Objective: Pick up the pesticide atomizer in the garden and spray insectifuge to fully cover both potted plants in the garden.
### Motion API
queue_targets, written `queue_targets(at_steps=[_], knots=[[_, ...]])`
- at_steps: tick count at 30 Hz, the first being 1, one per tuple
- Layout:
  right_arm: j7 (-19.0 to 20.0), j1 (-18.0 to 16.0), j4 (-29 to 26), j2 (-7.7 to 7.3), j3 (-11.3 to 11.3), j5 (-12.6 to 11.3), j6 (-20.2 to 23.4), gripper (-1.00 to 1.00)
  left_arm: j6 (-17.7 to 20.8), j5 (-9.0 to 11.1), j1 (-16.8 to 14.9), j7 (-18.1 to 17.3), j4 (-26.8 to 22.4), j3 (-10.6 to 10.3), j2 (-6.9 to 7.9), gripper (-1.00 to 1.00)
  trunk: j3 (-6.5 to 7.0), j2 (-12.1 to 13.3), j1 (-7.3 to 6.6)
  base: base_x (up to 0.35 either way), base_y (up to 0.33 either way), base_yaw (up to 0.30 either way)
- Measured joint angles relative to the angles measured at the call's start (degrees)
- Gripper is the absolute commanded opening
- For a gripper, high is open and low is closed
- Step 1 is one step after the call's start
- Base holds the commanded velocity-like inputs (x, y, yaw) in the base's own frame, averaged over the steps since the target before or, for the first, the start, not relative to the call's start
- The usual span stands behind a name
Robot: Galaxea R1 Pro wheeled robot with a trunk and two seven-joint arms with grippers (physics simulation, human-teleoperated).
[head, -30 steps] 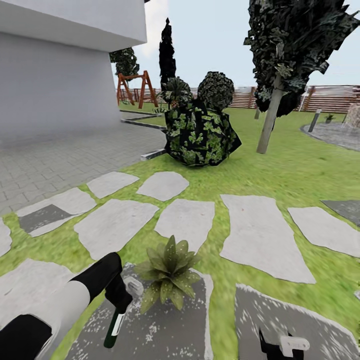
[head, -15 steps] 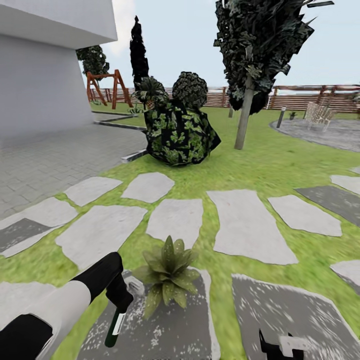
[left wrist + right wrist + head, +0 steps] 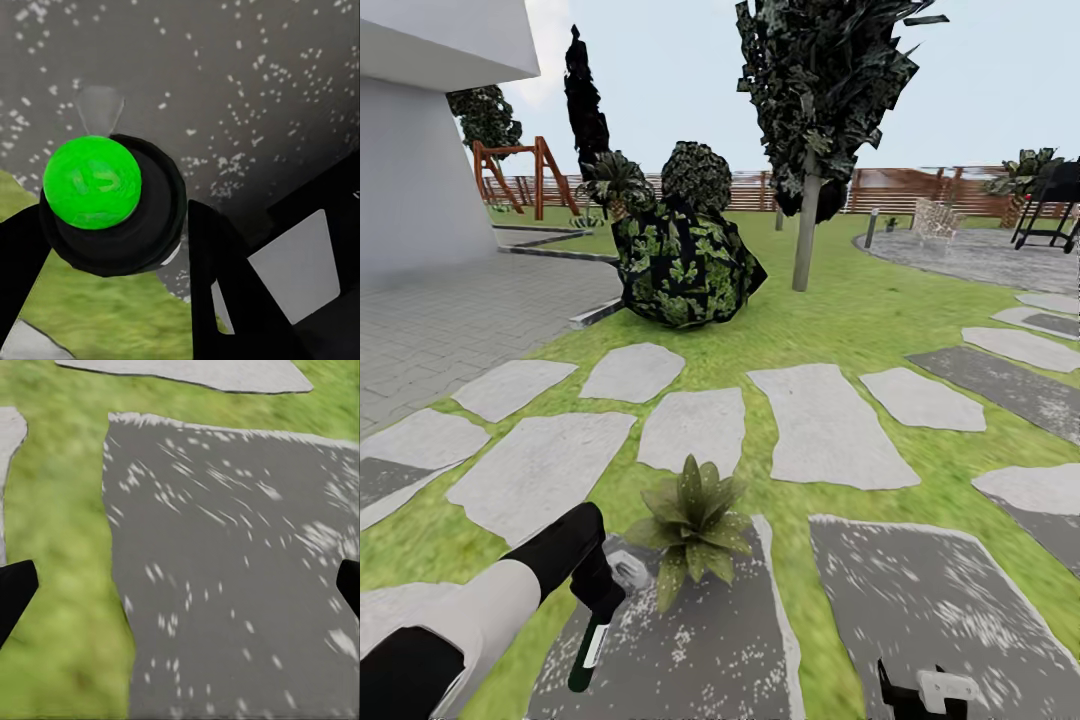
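My left gripper (image 3: 598, 598) is shut on the pesticide atomizer (image 3: 588, 652), a slim dark bottle with a pale label that hangs downward over a dark grey stepping stone (image 3: 700, 650). In the left wrist view the atomizer (image 3: 112, 206) shows a round bright green end between the black fingers (image 3: 221, 277). One potted plant (image 3: 695, 528), a low rosette of pointed green leaves, stands just right of and beyond that gripper. My right gripper (image 3: 920, 690) hangs low at the right, open over another dark stone (image 3: 225, 570). A tiny dark plant (image 3: 892, 224) far off by the patio is too small to identify.
Pale stepping stones (image 3: 825, 425) cross the lawn ahead. A big dark leafy bush (image 3: 682, 262) and a tree (image 3: 807, 220) stand beyond. A grey paved yard (image 3: 450, 320) and house wall lie left. The round patio (image 3: 970, 255), a bollard lamp (image 3: 871, 228) and the wooden fence (image 3: 900, 190) are far right.
The whole head view has slid leftward, so the camera has turned right, bringing the patio and a grill into sight. Both grippers and the held atomizer keep their places in the picture.
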Motion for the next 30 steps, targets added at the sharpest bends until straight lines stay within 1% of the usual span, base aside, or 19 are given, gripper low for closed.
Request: queue_targets(at_steps=[9, 11, 12, 15, 18, 23, 25, 30], knots=[[0.06, -0.02, 0.00, 0.00, 0.02, 0.08, 0.01, 1.00, 0.10, 0.01, -0.85, 0.15, -0.08, 0.20, 0.35, -1.00, 0.00, 0.00, -0.01, 0.005, 0.308, -0.004], [0.07, 0.00, 0.00, 0.00, -0.01, 0.08, 0.00, 1.00, 0.12, 0.05, -1.49, 0.15, -0.06, 0.22, 0.27, -1.00, 0.00, 0.00, -0.02, 0.111, 0.310, 0.000], [0.07, -0.01, 0.00, 0.00, -0.03, 0.08, 0.00, 1.00, 0.19, 0.19, -2.40, 0.10, -0.06, 0.30, -0.10, -1.00, 0.01, 0.00, -0.03, 0.165, 0.302, 0.000], [0.07, -0.01, -0.07, 0.00, -0.03, 0.08, 0.00, 1.00, 0.21, 0.09, -4.30, -0.09, -0.08, 0.31, -0.40, -1.00, 0.01, 0.00, -0.03, 0.196, 0.267, 0.000], [0.03, -0.02, -0.08, 0.00, -0.04, 0.08, -0.02, 1.00, 0.27, 0.27, -5.76, -0.18, -0.10, 0.28, -0.64, -1.00, 0.00, 0.00, -0.02, 0.078, 0.093, 0.000], [-0.02, 0.00, -0.10, -0.01, -0.05, 0.08, -0.03, 1.00, 0.39, 0.22, -6.38, -0.21, -0.08, 0.03, -2.77, -1.00, 0.00, 0.00, -0.01, 0.011, 0.013, -0.170], [-0.03, 0.01, -0.10, -0.01, -0.04, 0.08, -0.03, 1.00, 0.42, 0.04, -6.78, -0.20, -0.08, -0.01, -3.09, -1.00, 0.00, 0.00, -0.01, 0.001, 0.001, -0.285], [-0.03, 0.01, -0.04, -0.01, -0.04, 0.08, -0.03, 1.00, 0.49, -0.04, -7.21, -0.20, -0.07, -0.05, -3.21, -1.00, 0.00, 0.00, -0.01, 0.000, 0.000, -0.294]])
